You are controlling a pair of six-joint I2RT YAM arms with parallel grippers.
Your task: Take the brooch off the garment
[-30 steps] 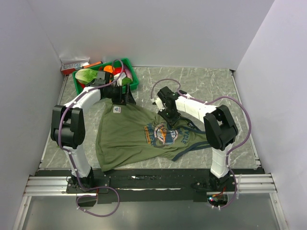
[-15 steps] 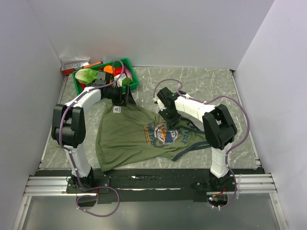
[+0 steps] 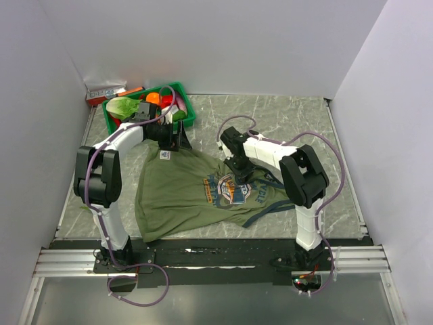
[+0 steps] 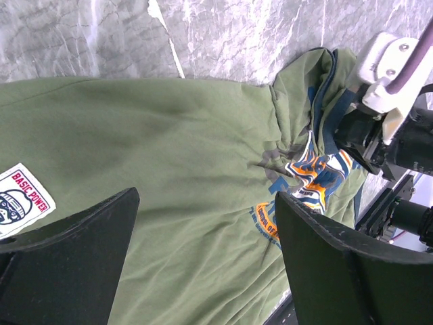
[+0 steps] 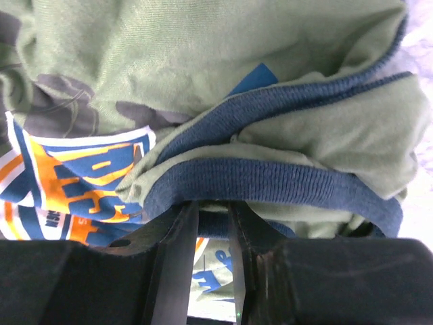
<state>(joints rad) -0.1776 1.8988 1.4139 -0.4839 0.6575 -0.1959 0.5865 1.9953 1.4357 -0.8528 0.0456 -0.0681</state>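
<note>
Over the last second the right arm's elbow has swung left, toward the middle of the table (image 3: 298,115). The right gripper (image 3: 238,167) has crept a little nearer the graphic (image 3: 227,188), and the left arm has hardly shifted.

The garment (image 3: 179,196) lies spread across the table's middle. Its hem reaches close to the near edge, and its label (image 3: 164,155) sits at the far left corner of the cloth. The right gripper presses down at the bunched neckline, just behind the graphic. In the right wrist view its fingers (image 5: 177,244) stand a narrow slot apart. The navy trim (image 5: 270,179) lies folded across their tips. Whether they pinch the cloth cannot be told. The brooch cannot be made out in any view, and the folds around the trim may hide it.

The left gripper (image 3: 177,138) hangs over the garment's far edge with its jaws spread wide and nothing between them. Below it the left wrist view shows flat green cloth and the label. This gripper is just in front of the green bin (image 3: 190,112), which sits in the far left corner against the wall.

Bare marble runs along the back wall behind the right gripper. More bare marble runs down the right side, between the garment's straps and the right wall. On the left, only a thin strip of table shows between the left arm and the side wall.
</note>
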